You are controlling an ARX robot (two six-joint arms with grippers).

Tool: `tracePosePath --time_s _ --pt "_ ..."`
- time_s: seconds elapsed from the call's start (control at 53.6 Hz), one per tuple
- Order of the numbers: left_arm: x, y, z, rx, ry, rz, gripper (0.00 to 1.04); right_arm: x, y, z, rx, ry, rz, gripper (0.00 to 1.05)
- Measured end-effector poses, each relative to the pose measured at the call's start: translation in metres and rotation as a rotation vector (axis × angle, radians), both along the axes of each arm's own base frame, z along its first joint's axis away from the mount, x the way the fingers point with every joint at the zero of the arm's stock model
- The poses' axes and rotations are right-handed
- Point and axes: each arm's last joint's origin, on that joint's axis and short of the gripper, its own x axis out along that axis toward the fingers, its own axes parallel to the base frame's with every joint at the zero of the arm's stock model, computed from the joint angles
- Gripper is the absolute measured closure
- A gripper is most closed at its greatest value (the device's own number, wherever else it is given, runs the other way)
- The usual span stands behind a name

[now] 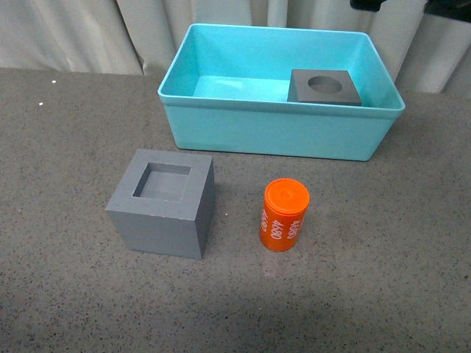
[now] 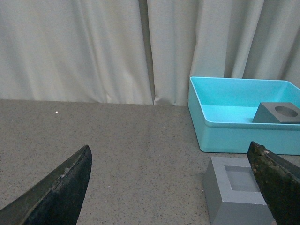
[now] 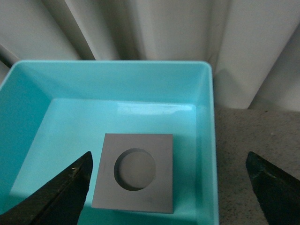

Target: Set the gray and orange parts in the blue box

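A gray cube with a square top recess [image 1: 163, 202] stands on the table in front of the blue box [image 1: 280, 140]. To its right stands the orange cylinder [image 1: 283, 215] with white numerals. A second gray cube, with a round recess [image 1: 325, 87], rests inside the box at its right end. My left gripper [image 2: 169, 146] is open and empty, well above the table, with the square-recess cube [image 2: 236, 192] beside its one finger. My right gripper [image 3: 169, 154] hangs open above the box [image 3: 206, 140], over the round-recess cube [image 3: 133, 176], holding nothing.
The table is a dark speckled gray surface [image 1: 66, 147]. Pale curtains [image 1: 88, 29] hang behind the box. A dark part of the right arm [image 1: 390, 6] shows at the top edge of the front view.
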Motion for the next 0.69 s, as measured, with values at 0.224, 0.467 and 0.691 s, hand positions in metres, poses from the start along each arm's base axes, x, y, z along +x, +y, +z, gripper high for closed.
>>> tracePosePath --time_s 0.224,0.467,0.691 --pt "0.000 0.000 0.000 0.000 0.000 0.000 0.07 -0.079 -0.013 -0.002 -0.002 0.031 -0.006 0.10" --pt "0.000 0.000 0.000 0.000 0.000 0.000 0.07 -0.129 -0.021 -0.013 -0.023 0.087 -0.005 0.10" --pt "0.001 0.000 -0.001 -0.028 0.057 0.031 0.07 -0.142 -0.027 -0.010 -0.050 0.076 -0.008 0.10"
